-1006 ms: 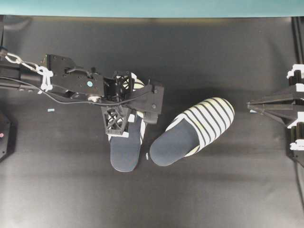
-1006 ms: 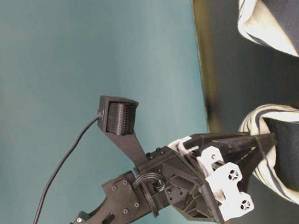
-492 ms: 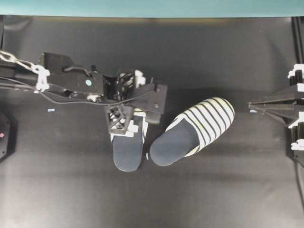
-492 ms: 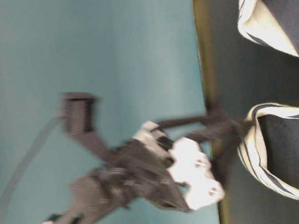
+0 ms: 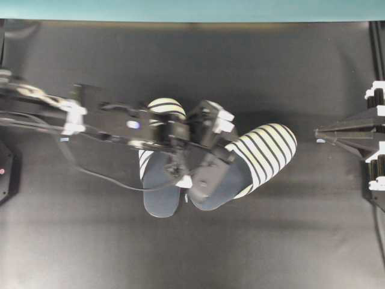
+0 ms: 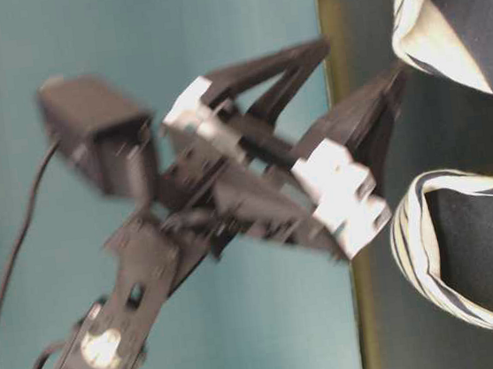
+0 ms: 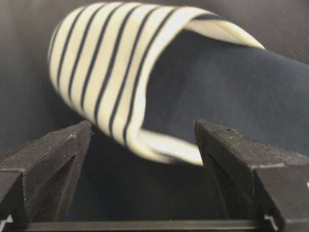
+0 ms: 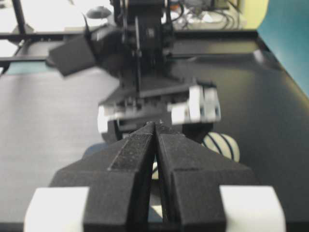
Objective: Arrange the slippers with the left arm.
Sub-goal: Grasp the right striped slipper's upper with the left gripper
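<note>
Two striped slippers with navy insoles lie on the black table. The left slipper (image 5: 161,191) lies straight, toe towards the back. The right slipper (image 5: 264,150) is tilted, toe to the back right. My left gripper (image 5: 212,155) is open and empty above the tilted slipper's heel end. In the left wrist view (image 7: 142,125) that slipper (image 7: 120,67) shows just beyond its spread fingers (image 7: 48,159). The table-level view shows the gripper (image 6: 361,60) raised and blurred. My right gripper (image 5: 319,133) is shut and empty at the right, also in its wrist view (image 8: 155,124).
The black table (image 5: 192,253) ends at a teal back wall (image 5: 192,9). A small pale scrap (image 5: 64,139) lies at the left. Robot base parts stand at the right edge (image 5: 376,150) and the left edge (image 5: 5,168).
My left gripper has left the left slipper's toe, risen, swung right and turned over the tilted slipper with jaws apart. The left slipper now lies straighter. The right arm has not moved.
</note>
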Robot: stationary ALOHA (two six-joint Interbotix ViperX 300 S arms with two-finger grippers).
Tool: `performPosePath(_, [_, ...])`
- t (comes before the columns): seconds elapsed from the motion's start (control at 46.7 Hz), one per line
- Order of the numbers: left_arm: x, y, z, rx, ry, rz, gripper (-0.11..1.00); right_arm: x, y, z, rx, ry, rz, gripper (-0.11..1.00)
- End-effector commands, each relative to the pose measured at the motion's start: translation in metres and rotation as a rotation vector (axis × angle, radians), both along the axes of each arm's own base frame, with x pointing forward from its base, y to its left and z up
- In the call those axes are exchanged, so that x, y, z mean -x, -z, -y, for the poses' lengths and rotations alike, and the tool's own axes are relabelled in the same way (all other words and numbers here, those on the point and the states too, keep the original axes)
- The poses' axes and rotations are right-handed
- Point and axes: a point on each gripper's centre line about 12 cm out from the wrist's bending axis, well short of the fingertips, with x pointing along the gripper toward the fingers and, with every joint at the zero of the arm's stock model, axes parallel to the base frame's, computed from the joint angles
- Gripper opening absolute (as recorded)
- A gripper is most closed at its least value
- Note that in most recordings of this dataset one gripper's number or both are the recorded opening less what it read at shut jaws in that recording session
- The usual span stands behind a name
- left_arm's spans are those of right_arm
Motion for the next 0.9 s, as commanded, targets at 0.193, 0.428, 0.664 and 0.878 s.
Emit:
performPosePath(0.193, [-0.045, 0.009, 0.002, -0.007, 0.012, 0.044, 0.84, 0.0, 0.001, 0.001, -0.008, 0.007, 0.0, 0.01])
performPosePath(0.428, [-0.053, 0.024, 0.0, -0.004, 0.006, 0.017, 0.81, 0.001, 0.0, 0.001, -0.008, 0.007, 0.006, 0.01])
performPosePath(0.664, [-0.05, 0.025, 0.001, 0.009, -0.006, -0.027, 0.37, 0.002, -0.002, 0.001, -0.008, 0.007, 0.017, 0.01])
performPosePath(0.878, [-0.055, -0.002, -0.001, 0.122, -0.125, -0.026, 0.01, 0.003, -0.002, 0.001, -0.008, 0.007, 0.017, 0.01])
